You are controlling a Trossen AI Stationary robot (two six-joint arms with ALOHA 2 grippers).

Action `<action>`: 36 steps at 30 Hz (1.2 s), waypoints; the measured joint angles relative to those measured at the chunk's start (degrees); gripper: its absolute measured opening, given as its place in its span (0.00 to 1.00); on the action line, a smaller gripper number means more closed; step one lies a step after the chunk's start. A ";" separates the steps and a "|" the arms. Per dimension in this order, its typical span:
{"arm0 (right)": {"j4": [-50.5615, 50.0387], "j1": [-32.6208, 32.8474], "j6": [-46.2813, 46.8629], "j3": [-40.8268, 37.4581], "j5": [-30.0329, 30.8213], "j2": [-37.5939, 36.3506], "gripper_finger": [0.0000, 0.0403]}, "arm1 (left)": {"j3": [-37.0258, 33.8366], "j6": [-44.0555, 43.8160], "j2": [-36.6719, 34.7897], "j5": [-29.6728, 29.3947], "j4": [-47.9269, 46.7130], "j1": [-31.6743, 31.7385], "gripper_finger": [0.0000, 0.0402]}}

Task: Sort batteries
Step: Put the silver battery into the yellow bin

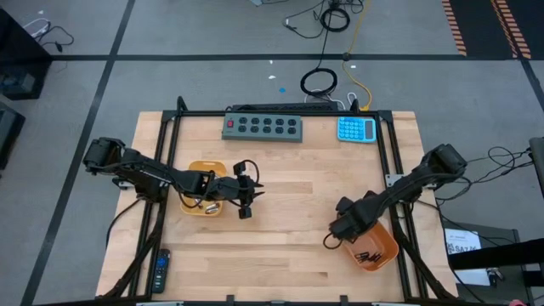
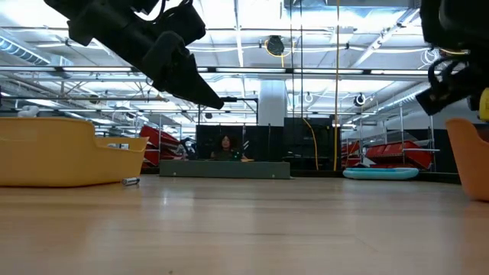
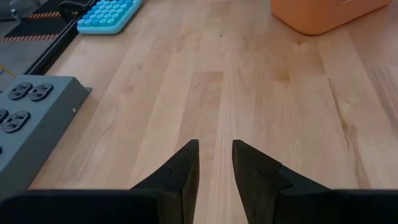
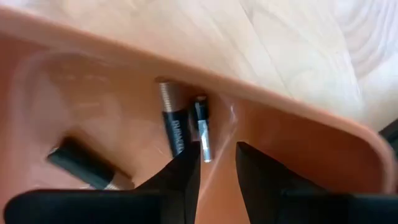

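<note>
My right gripper (image 1: 338, 229) hangs open over the orange tray (image 1: 379, 248) at the table's near right. In the right wrist view its fingers (image 4: 214, 155) reach inside the tray's wall (image 4: 280, 118). A thin silver-and-black battery (image 4: 201, 127) lies on the tray floor with one end between the fingertips. A larger dark battery with a copper end (image 4: 171, 121) lies beside it, and another dark one (image 4: 81, 162) farther off. My left gripper (image 1: 247, 202) is narrowly open above bare wood (image 3: 216, 149), just right of the yellow-orange tray (image 1: 206, 189). One small battery (image 2: 130, 181) lies on the table beside that tray.
A grey power strip (image 1: 263, 127) and a blue calculator (image 1: 357, 129) lie along the far edge. A black remote control (image 1: 161, 270) lies at the near left corner. Bare wood stretches between the two trays. A person (image 2: 226, 145) sits beyond the table.
</note>
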 joint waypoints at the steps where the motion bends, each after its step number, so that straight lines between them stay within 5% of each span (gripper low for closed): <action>1: -0.11 0.00 0.02 -0.02 -0.05 0.98 0.23 | 0.00 0.00 0.00 -0.01 0.00 0.00 0.27; 8: 1.18 -0.11 -0.97 0.20 -0.99 7.51 0.23 | -0.02 0.00 0.00 -0.02 -0.26 0.00 0.27; 17: 4.68 -0.04 -1.57 0.09 -3.33 6.97 0.22 | -0.02 -0.02 0.00 -0.02 -0.46 0.00 0.27; 25: 7.43 0.00 -1.90 0.09 -4.79 6.97 0.03 | -0.02 0.40 0.00 -0.02 -0.46 0.00 0.27; 36: 7.29 -3.22 -1.51 0.07 -1.32 7.04 0.01 | -0.02 1.41 0.00 -0.02 -0.46 0.02 0.27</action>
